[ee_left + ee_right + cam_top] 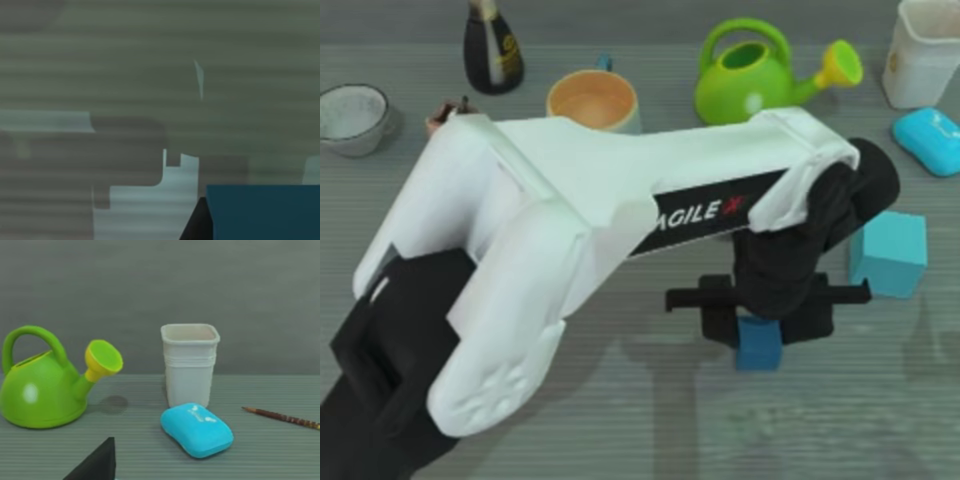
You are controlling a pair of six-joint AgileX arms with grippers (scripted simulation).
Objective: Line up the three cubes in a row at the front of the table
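The left gripper is reaching across the table, fingers apparently closing on the blue cube just left of the turquoise cube. Squaring its faces with that neighbour before release is advisable.

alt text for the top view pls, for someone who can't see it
The left arm's gripper sits over a small blue cube near the front of the striped grey table, with a larger turquoise cube to its right. Along the back stand a green watering can, cups, a dark bottle and a sky-blue soap bar.
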